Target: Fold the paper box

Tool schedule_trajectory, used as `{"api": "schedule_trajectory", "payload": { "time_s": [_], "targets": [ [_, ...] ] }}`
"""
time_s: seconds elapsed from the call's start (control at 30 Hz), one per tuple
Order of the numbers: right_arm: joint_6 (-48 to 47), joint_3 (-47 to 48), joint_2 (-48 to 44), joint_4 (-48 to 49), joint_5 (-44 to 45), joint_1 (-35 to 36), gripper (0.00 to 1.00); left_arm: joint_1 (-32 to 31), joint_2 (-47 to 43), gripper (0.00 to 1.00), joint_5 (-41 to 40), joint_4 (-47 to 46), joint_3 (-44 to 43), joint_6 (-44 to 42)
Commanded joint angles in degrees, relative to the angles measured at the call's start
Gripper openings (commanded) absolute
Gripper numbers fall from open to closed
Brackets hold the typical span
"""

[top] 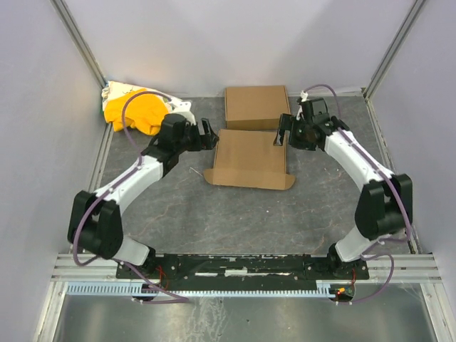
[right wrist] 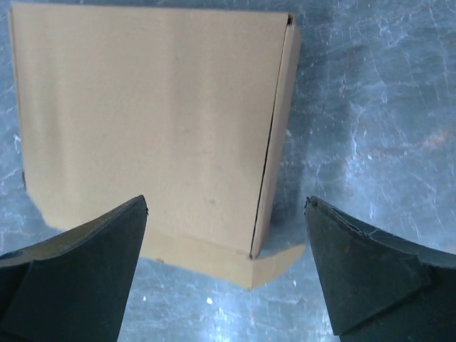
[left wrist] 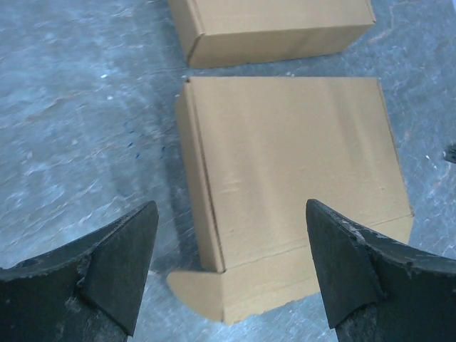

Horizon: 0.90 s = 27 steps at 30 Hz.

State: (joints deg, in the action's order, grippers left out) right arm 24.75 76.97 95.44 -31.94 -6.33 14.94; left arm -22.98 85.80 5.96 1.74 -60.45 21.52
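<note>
While it lies shut and flat on the table (top: 214, 214), the paper box (top: 249, 158) sits just in front of the 2nd box (top: 256, 107), w/ a thin gap. Small tabs stick out on its far side from that box. L gripper (top: 210, 134) is front-left of the 2nd box, R gripper (top: 283, 132) front-right. Both have fingers wide, holding nothing.

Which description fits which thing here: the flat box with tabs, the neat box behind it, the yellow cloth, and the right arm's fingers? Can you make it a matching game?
Things:
1. paper box
2. neat cardboard box
3. yellow cloth
4. right arm's fingers

Descriptions:
A. bunched in the far left corner
B. spread open, gripping nothing
C. plain closed rectangle, no tabs showing
D. central, tabs poking out at its near corners

Pairs: 1-D, 2-C, 3-A, 4-B
</note>
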Motion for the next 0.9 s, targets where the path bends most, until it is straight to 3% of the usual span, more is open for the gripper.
{"api": "schedule_trajectory", "payload": {
  "time_s": [0.0, 0.3, 0.43, 0.6, 0.87],
  "targets": [
    [-0.3, -6.7, -7.7, -1.8, -0.8, 0.2, 1.00, 0.8, -4.5, 0.90, -1.2, -3.6, 7.8, 1.0],
    [1.3, -28.1, -17.5, 10.5, -5.4, 1.6, 0.99, 0.7, -2.5, 0.88, 0.7, -9.6, 16.0, 4.3],
    [0.0, -30.2, -17.2, 12.2, -5.6, 2.4, 0.99, 0.8, -2.9, 0.88, 0.3, -11.5, 17.0, 1.6],
    [-1.7, -30.3, -16.0, 13.9, -5.5, 2.8, 0.99, 0.8, -2.6, 0.88, 4.5, -20.2, 20.3, 0.4],
    [-3.8, -29.6, -13.5, 16.2, -5.5, 3.2, 0.99, 0.7, -0.6, 0.88, 9.1, -21.4, 19.5, 1.4]
  ]
}}
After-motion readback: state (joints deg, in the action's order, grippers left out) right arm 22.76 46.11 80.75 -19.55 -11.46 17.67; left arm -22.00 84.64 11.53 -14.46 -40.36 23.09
